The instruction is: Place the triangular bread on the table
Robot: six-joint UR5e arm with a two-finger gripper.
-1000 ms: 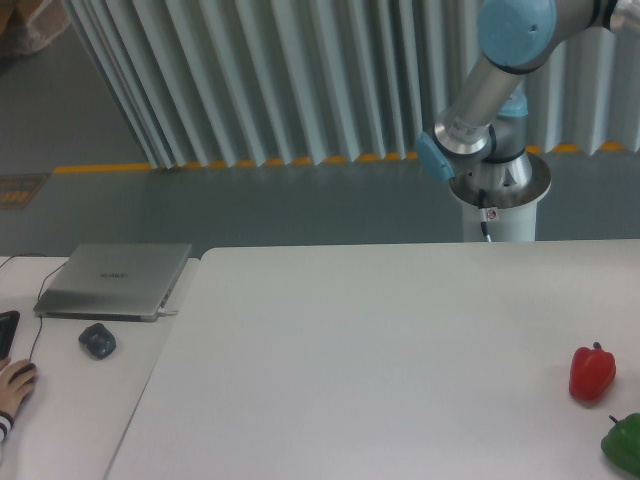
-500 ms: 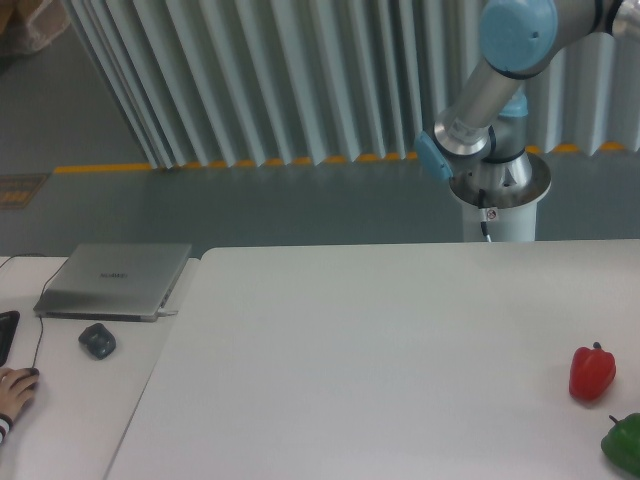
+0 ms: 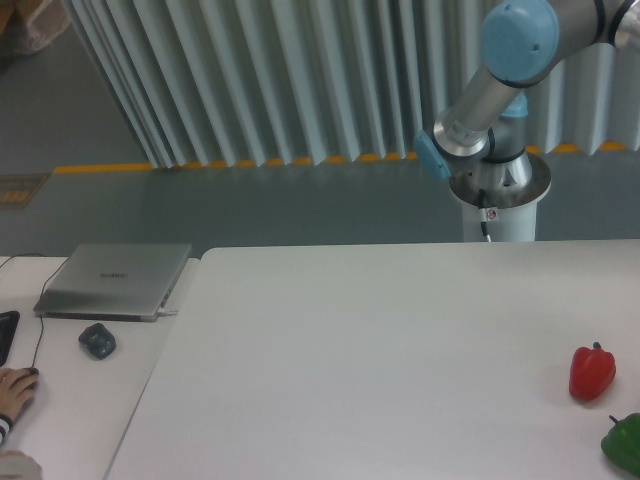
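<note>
The triangular bread is out of view. The large white table (image 3: 360,360) fills the lower part of the camera view. Only the arm's base, elbow and upper links (image 3: 492,95) show at the top right, running out of frame past the right edge. The gripper itself lies outside the picture.
A red bell pepper (image 3: 592,372) and a green bell pepper (image 3: 624,443) sit near the table's right edge. On the smaller desk to the left lie a closed laptop (image 3: 115,281), a dark mouse (image 3: 97,341) and a person's hand (image 3: 14,392).
The arm's elbow joint has shifted slightly down. The hand at the left edge has pulled back a little.
</note>
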